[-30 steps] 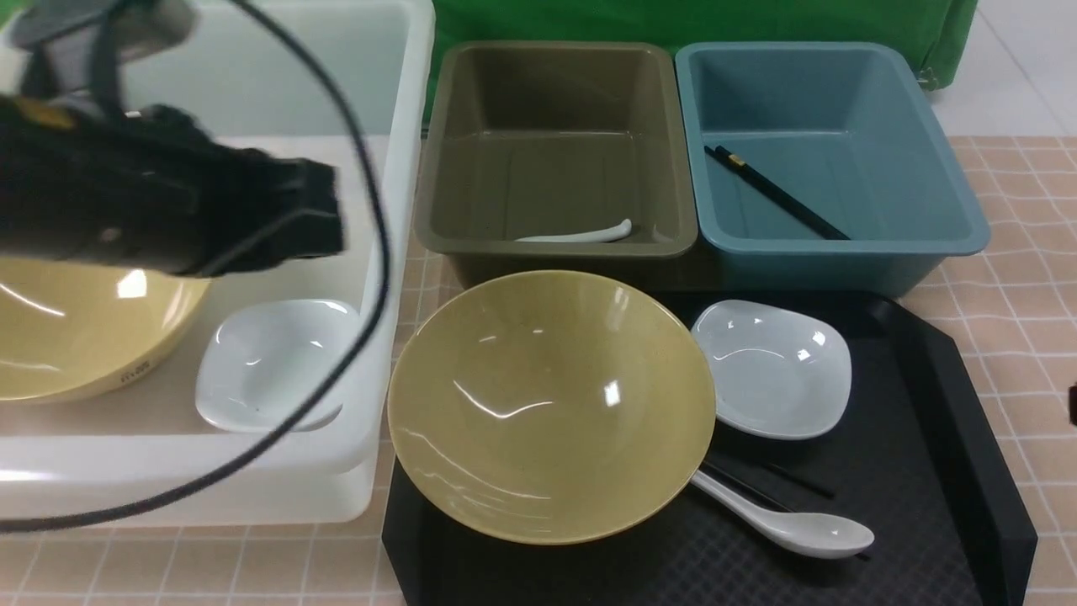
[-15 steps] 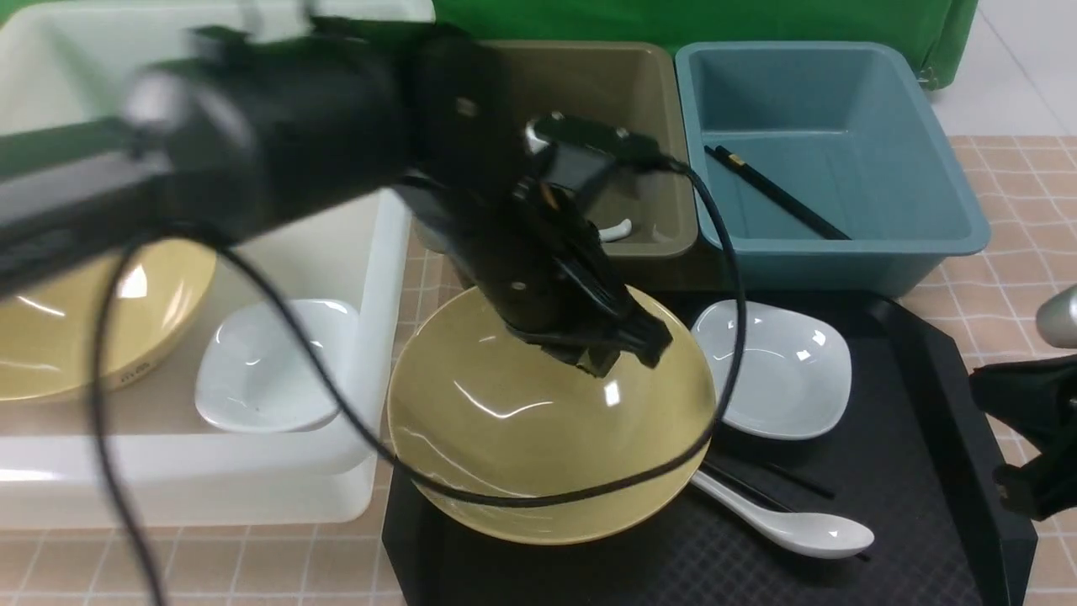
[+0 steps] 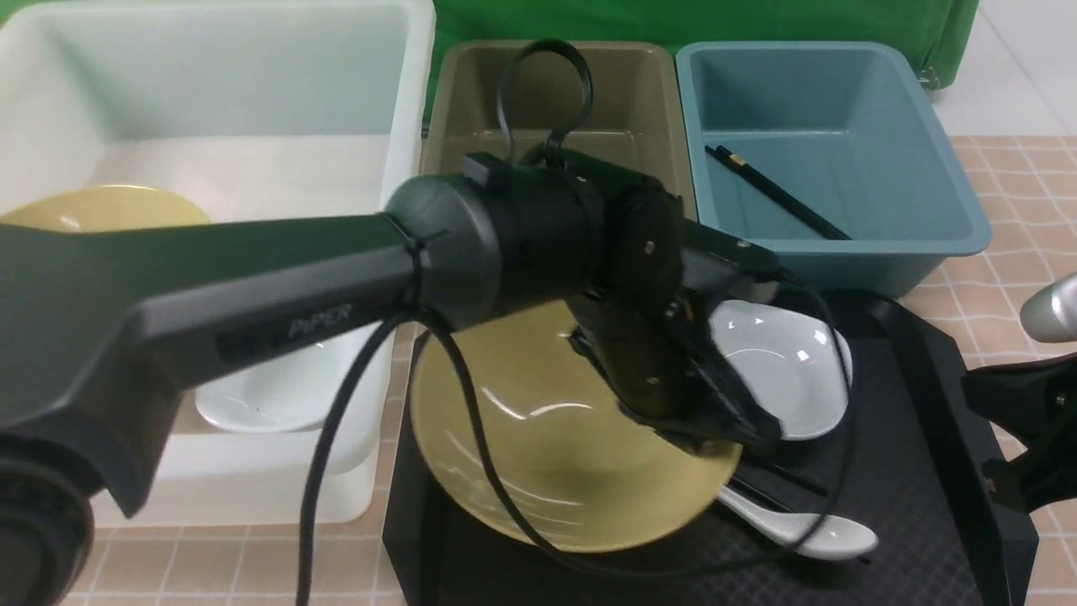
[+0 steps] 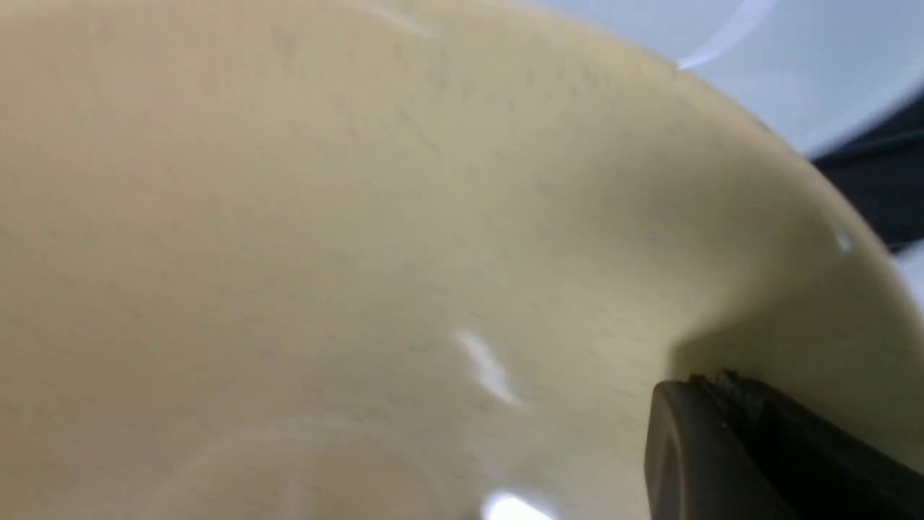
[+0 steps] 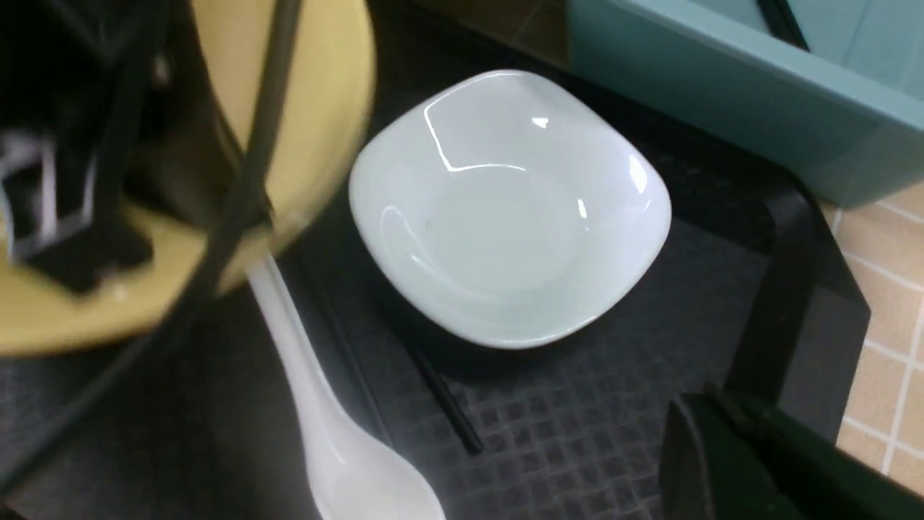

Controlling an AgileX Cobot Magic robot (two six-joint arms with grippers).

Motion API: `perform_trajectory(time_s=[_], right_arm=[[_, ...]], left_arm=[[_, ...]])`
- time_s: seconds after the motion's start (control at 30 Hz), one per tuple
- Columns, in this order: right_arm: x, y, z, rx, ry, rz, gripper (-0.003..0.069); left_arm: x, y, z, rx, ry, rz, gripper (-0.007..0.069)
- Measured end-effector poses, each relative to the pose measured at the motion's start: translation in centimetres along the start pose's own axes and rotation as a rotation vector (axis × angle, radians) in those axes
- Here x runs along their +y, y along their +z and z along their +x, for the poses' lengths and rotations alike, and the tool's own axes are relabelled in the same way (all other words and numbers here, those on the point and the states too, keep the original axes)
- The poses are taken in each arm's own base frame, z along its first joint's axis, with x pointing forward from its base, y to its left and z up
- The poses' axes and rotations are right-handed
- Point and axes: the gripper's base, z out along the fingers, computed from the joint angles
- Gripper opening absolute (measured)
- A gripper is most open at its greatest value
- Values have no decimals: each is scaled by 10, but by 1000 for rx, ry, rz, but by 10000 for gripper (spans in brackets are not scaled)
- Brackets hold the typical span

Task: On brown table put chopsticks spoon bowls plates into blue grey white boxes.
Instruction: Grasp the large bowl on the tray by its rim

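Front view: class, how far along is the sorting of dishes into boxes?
Done: one bowl and one plate sit in the white tub; a chopstick lies in the blue box. In hand: the shut left gripper is at the rim of the second bowl; no grip is clear. Left: second plate, spoon, two more chopsticks on the black tray.

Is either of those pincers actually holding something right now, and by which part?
Nothing is held. The left pincer is shut, its tip over the yellow bowl's inner wall near the rim; the right pincer is shut and empty too.
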Motion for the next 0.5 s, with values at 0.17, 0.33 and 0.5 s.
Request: perform_trajectory(time_s=[0.17,0.33,0.5], right_arm=[[0,0,-1,-7,-1,3,43],[0,0,-1,-9,-1,4,44],[0,0,-2,-10,-1,4,48]], left_arm=[[-36,-18,-16,-52,134,162,-7],[-35,-44,-30,-43,217,144,-7],[-1,-67,-37,8,205,-23,-4]])
